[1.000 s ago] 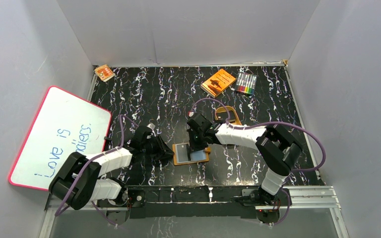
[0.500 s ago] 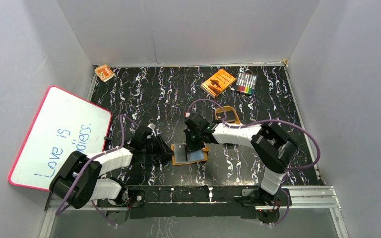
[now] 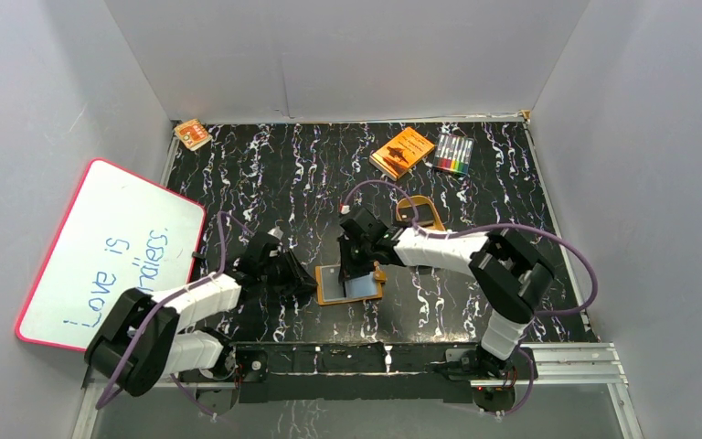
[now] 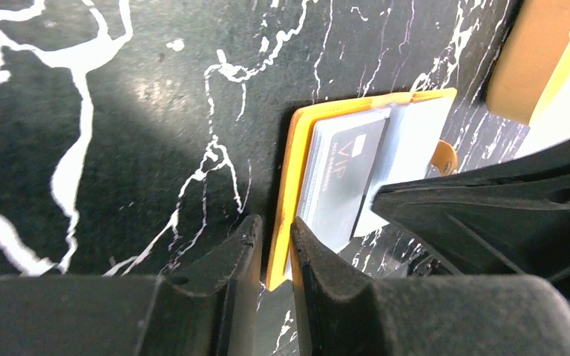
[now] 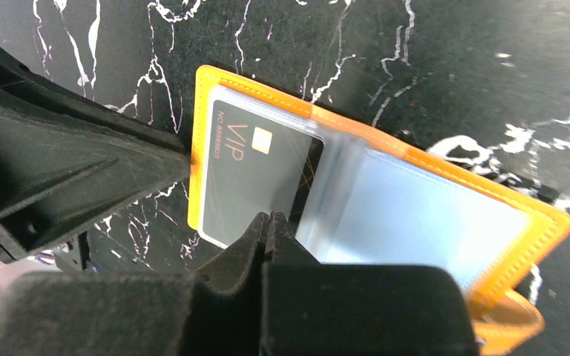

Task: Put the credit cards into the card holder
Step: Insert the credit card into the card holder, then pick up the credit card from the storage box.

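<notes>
- Two worries from here. My left gripper (image 4: pixel 273 256) is clamped on the outer edge of the card holder (image 4: pixel 291 170), which lies open between my arms. A tug there would drag it and skew the pockets.
- My right gripper (image 5: pixel 269 222) is closed on nothing, tip at the grey card (image 5: pixel 249 174) — a steep push could buckle it.
- I can't tell whether the pale blue card (image 5: pixel 415 222) is seated — it may slide out.

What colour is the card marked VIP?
Dark grey VIP card, gold lettering; best in right wrist view.
</notes>
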Motion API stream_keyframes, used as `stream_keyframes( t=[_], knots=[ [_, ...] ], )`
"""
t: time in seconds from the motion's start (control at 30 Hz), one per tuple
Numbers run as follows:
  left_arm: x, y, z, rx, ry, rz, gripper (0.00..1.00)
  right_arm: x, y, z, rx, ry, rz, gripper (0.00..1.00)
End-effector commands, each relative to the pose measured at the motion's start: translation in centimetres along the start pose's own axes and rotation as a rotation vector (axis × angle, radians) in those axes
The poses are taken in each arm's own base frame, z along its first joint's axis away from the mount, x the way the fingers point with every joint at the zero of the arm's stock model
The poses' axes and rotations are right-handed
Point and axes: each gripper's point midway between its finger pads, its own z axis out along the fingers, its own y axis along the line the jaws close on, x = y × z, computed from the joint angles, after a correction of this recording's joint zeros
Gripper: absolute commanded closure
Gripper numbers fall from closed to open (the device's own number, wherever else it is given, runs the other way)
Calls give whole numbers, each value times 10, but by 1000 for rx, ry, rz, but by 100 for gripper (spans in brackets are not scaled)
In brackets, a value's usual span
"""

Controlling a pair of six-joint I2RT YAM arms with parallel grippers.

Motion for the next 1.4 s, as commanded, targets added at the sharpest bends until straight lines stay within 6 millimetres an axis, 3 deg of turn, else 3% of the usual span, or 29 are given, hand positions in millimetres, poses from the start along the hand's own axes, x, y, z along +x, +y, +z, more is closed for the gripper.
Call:
stream_keyframes(
  t=[0.0,0.13,0.27,0.43,0.53,0.7,0.93,1.07,1.37],
  knots=[
    [-10,2,-17,-63,-61,42,79,-27,11,-42,3,-130,-21,83],
    [-17,-11,-30,-46,-88,67,71,-32,1,-66,37,-188,-25,70],
    [-25,-29,-44,-6,-116,115,58,-44,-36,-100,153,-322,13,64],
    [-46,-43,-65,-35,-199,200,36,-67,-83,-152,169,-548,155,27],
    [-60,-47,-73,-58,-258,233,23,-74,-106,-169,140,-614,264,23],
    [-69,-63,-72,12,-308,219,18,-87,-126,-172,73,-718,517,24],
    [-64,-55,-68,36,-320,162,15,-116,-162,-163,66,-855,806,22],
    [-60,-35,-69,-71,-298,109,13,-128,-178,-150,83,-829,871,22],
    [-53,-33,-72,-31,-302,92,15,-131,-198,-121,125,-782,953,27]
  ],
)
